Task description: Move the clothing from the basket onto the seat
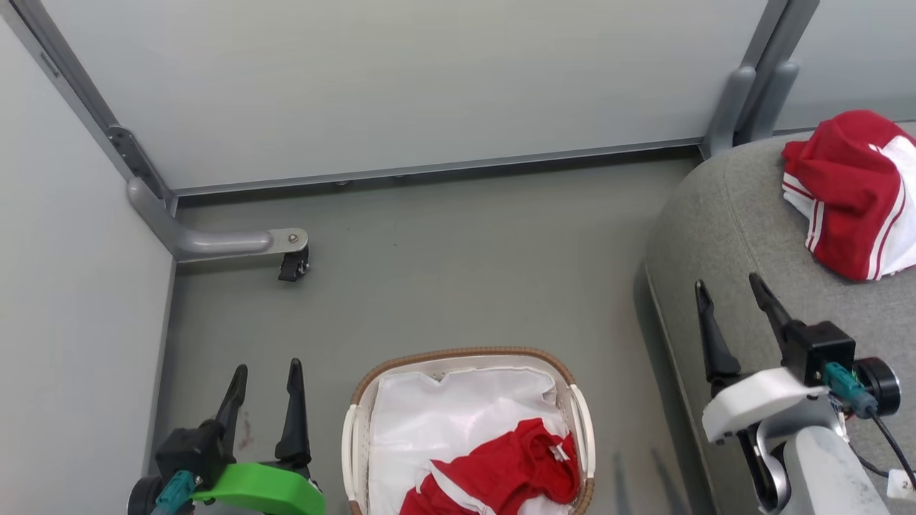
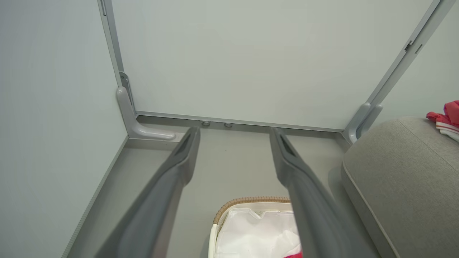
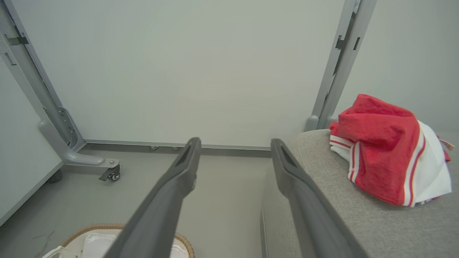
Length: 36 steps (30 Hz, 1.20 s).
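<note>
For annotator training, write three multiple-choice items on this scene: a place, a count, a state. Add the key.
1. Where does the garment outside the basket lie? A. on the floor B. on the sofa C. against the wall
2. How many red garments are in the basket? A. none B. one C. three
3. How do the left gripper and right gripper stand? A. both open, empty B. both shut on cloth C. one open, one shut
Key: B, it rests on the sofa; B, one red bundle lies on the white liner; A, fingers spread, nothing between.
</note>
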Motion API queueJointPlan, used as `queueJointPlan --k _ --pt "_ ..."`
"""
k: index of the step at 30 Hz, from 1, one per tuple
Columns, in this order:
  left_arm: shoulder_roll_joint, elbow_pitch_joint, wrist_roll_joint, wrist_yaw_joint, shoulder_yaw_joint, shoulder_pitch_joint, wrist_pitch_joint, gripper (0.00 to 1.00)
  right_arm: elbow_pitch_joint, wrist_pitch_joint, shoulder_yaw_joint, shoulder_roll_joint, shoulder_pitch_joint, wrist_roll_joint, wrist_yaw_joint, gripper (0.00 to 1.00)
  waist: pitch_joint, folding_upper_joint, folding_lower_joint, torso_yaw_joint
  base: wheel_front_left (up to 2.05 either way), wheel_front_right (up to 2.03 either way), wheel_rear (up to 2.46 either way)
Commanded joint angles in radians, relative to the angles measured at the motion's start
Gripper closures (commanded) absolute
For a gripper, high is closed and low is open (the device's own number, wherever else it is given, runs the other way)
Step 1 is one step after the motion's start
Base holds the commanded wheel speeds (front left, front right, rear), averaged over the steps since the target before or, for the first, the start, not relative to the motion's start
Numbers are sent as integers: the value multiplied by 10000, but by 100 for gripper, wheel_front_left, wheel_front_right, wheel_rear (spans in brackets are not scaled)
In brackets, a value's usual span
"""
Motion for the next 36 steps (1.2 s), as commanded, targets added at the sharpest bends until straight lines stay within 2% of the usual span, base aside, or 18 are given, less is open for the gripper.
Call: queueJointPlan --k 1,9,36 --pt "8 -12 -50 59 -10 173 -9 0 -85 -21 25 -48 271 188 -14 0 -179 0 1 75 0 0 0" --pt "9 -91 19 76 10 586 -9 0 -312 -21 268 -44 1049 489 -14 0 -413 0 1 -74 0 0 0" --pt "8 -63 130 7 -43 516 -9 0 -424 -21 277 -42 1061 604 -14 0 -419 0 1 29 0 0 0"
